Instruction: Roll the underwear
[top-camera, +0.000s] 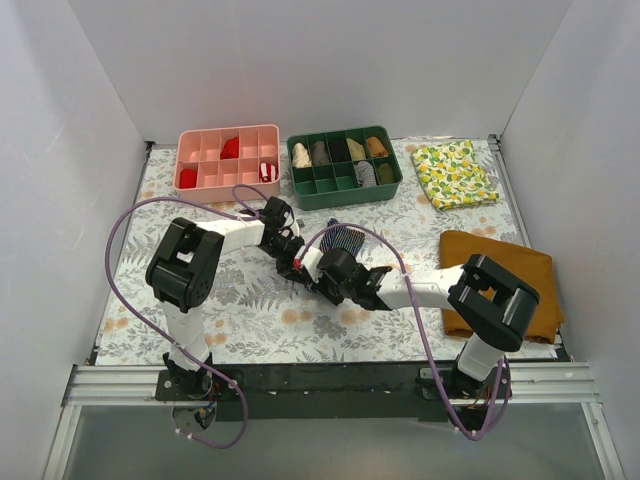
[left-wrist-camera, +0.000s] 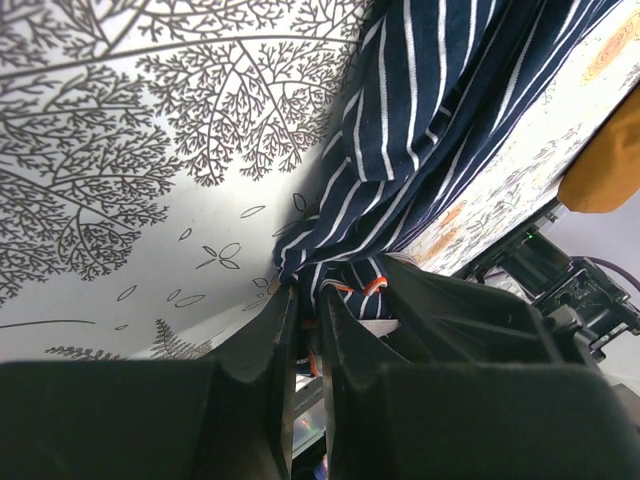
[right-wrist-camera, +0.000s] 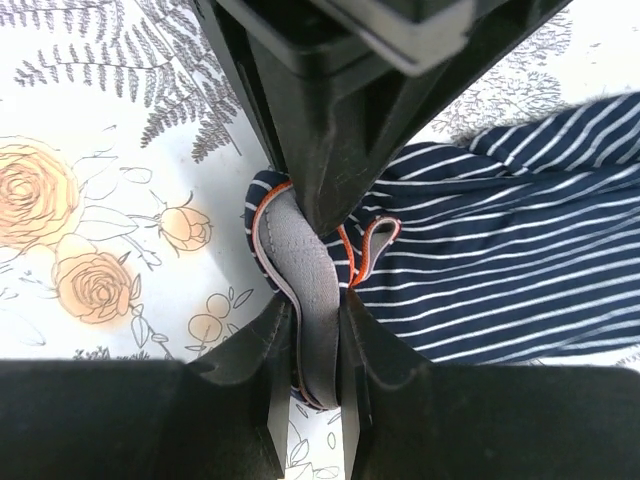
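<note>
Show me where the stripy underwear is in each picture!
Top external: underwear near the picture's centre.
Left wrist: underwear upper right, running down to the left pincer.
Right wrist: underwear at right, waistband in the right pincer.
Shared landmark: leaf-print tablecloth.

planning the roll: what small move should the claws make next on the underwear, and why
The left claw and right claw both pinch the underwear close together, and it lies in a strip; probably let go with the left claw and roll the waistband end with the right.
</note>
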